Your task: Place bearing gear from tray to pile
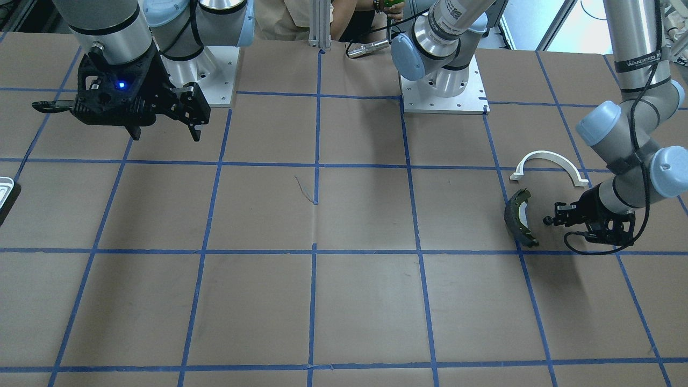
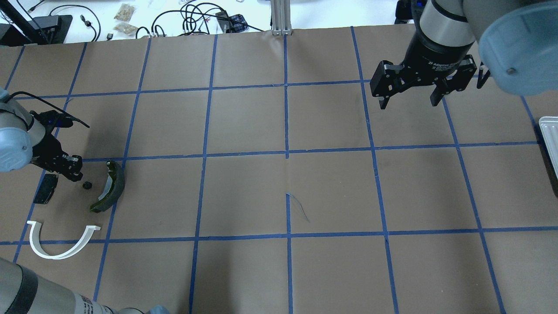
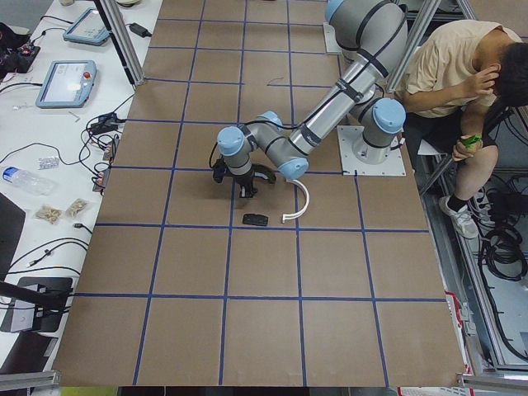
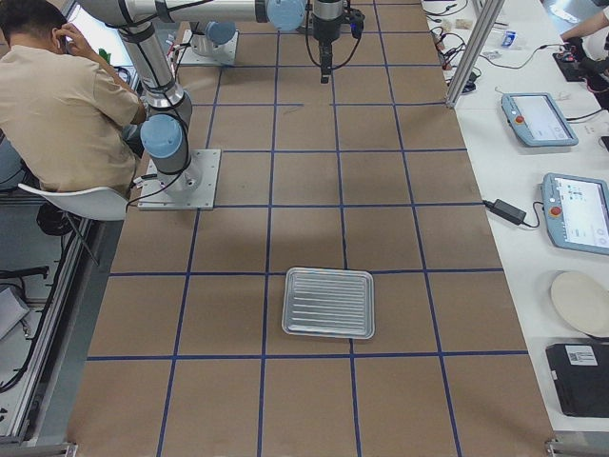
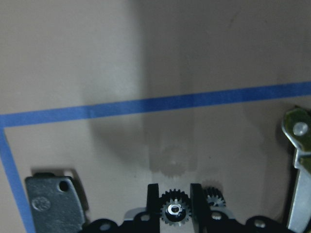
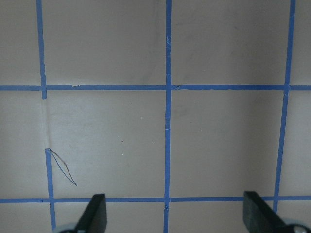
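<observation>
My left gripper (image 2: 77,175) is low over the table at the pile, shut on the small black bearing gear (image 2: 86,185). In the left wrist view the gear (image 5: 174,211) sits between both fingers (image 5: 196,201), its shadow on the paper ahead. The pile lies around it: the olive-green brake shoe (image 2: 111,187), the white arch strip (image 2: 61,246) and the black pad (image 2: 45,188). My right gripper (image 2: 407,99) is open and empty, high over the table. The tray (image 4: 328,303) lies bare; it shows as a sliver in the overhead view (image 2: 548,131).
The table is brown paper with a blue tape grid (image 2: 286,152). Both arm bases (image 1: 443,91) stand at the robot's edge. A seated person (image 3: 450,74) is behind the bases. Tablets and cables (image 4: 538,119) lie on the side benches.
</observation>
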Controlling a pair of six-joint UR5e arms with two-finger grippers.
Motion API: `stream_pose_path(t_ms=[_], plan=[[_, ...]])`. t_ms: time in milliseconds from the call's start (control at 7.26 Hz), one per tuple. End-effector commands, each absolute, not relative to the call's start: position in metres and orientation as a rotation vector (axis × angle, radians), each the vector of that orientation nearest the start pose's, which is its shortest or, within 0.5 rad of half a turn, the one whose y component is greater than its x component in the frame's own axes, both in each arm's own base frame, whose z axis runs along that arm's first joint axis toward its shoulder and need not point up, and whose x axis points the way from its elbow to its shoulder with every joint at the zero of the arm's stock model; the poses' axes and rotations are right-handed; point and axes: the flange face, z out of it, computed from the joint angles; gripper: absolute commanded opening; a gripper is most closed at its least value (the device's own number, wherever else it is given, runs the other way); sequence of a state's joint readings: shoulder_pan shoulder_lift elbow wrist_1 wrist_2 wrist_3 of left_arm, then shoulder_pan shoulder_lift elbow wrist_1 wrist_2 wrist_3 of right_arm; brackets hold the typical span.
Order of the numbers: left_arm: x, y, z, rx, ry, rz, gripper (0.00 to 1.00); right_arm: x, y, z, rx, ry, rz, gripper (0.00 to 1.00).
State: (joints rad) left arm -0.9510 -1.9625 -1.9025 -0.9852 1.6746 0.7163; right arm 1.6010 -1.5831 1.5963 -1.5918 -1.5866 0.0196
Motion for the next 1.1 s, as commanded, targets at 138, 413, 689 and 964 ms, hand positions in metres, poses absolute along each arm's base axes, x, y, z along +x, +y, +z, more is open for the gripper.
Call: stream_pose_path(t_ms=[138,413,689,964], plan=[[0.213,-0.507,0.186,0.161,3.120,0.279,0.00,0.147,-0.481,0.479,-0.019,3.158,-0.001,1.00],[0.214,-0.507,0.190,0.160,3.110,0.278,0.00,0.146,-0.478,0.482,-0.026,3.163,-0.010,1.00],[0.219,-0.503,0.189,0.142,3.118,0.285,0.00,0.147,-0.474,0.483,-0.027,3.161,-0.013,1.00],[0.224,-0.495,0.184,0.115,3.133,0.297,0.48,0.147,-0.474,0.483,-0.017,3.161,-0.015,1.00]])
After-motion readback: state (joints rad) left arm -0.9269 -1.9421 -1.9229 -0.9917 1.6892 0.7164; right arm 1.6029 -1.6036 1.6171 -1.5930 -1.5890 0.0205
